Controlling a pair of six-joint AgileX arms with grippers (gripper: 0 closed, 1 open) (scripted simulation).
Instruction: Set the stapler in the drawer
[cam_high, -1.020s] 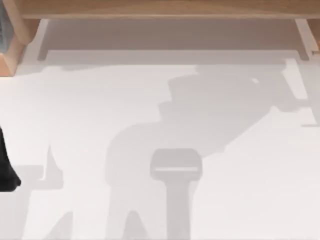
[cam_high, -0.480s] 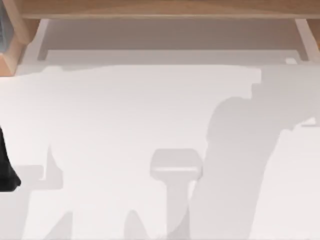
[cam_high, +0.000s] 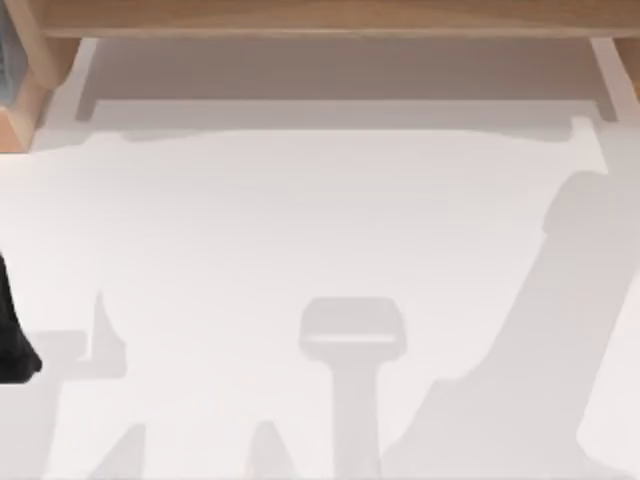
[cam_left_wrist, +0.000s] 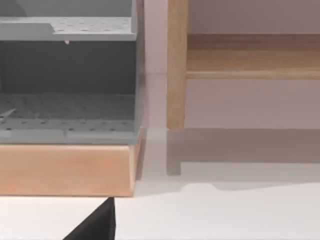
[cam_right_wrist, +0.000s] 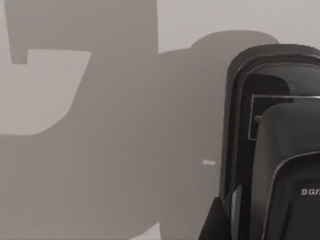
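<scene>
White surface (cam_high: 300, 220) lies bare under grey shadows. At the frame's lower left edge sits the left hand (cam_high: 12, 345) (grip unclear). Right wrist view: a black stapler (cam_right_wrist: 272, 150). Farthest, the wooden drawer (cam_high: 340, 60).

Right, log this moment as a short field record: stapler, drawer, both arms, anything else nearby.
stapler: black, close to the right wrist camera
drawer: the wooden unit at the top view's upper edge
stapler in drawer: not yet, as far as the views show
right gripper: beside the stapler
left arm: parked at the table's left edge
grey shelf: on a wooden base, ahead of the left wrist camera
</scene>
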